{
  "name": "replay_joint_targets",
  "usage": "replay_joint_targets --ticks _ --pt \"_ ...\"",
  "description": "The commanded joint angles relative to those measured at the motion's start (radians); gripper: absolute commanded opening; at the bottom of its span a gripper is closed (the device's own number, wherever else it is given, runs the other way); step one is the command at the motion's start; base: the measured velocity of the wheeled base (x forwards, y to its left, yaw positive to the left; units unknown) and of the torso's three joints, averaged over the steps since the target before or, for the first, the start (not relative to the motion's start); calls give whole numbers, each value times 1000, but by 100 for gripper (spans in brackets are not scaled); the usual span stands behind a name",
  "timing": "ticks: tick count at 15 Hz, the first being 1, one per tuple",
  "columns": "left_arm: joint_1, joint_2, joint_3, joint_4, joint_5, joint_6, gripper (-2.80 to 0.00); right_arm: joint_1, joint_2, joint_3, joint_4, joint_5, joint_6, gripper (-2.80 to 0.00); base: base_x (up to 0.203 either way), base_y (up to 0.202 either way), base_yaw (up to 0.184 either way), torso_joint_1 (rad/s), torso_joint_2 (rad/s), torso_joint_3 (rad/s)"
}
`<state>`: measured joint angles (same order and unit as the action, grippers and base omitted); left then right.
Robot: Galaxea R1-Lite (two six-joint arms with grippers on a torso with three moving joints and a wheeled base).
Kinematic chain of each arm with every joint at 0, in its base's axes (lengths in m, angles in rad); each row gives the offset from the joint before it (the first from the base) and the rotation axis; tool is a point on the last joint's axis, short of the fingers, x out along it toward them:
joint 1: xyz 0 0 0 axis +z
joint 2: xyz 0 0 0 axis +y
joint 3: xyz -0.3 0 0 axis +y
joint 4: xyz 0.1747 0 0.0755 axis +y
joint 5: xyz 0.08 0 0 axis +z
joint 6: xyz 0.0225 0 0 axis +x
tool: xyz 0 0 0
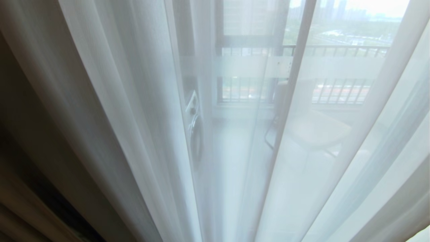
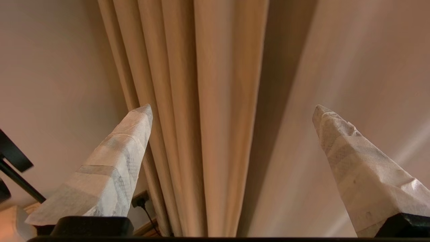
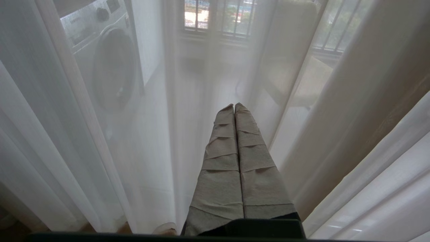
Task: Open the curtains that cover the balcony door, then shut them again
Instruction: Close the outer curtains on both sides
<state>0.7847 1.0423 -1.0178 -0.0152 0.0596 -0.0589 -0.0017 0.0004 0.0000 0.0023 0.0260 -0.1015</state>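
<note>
While I watched through the head camera, white sheer curtains hung drawn across nearly the whole view, falling in long folds. Behind them stood the balcony door, its dark upright frame member and a frosted white band showing faintly through the fabric. Farther out I could make out a front-loading washing machine on the left of the balcony, a chair toward the right, and a barred railing with a hazy cityscape beyond. A strip of heavy beige drape sat bunched at the lower left edge. Neither arm appeared in this view.

From the left wrist camera, the left gripper was spread wide and held nothing, its two tape-wrapped fingers standing well apart. Between them, and clear of both, hung the beige-tan drape, gathered into tight vertical pleats, with a smoother stretch of the same cloth to one side. A wall socket with a black plug showed near the foot of the pleats, against a plain wall, and I could not identify a dark object at the frame's edge.

From the right wrist camera, the right gripper was clamped tight on nothing, its wrapped fingers pressed flat together. It pointed at the sheers, just short of them as far as I could tell. The washing machine and the chair showed through the cloth.
</note>
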Motion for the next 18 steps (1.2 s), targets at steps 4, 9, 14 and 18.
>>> replay_joint_targets --ticks 4,9,14,18 --pt "99 276 -170 -71 -50 -2 0 0 0 0 1 0 -1 -280 0 0 0 0 0 0" --pt "96 331 -219 -75 -96 -2 0 0 0 0 1 0 -1 -280 0 0 0 0 0 0" --pt "59 331 -212 -75 -96 -27 0 0 0 0 1 0 -1 -280 0 0 0 0 0 0" --pt "41 335 -215 -77 -96 -30 0 0 0 0 1 0 -1 -280 0 0 0 0 0 0"
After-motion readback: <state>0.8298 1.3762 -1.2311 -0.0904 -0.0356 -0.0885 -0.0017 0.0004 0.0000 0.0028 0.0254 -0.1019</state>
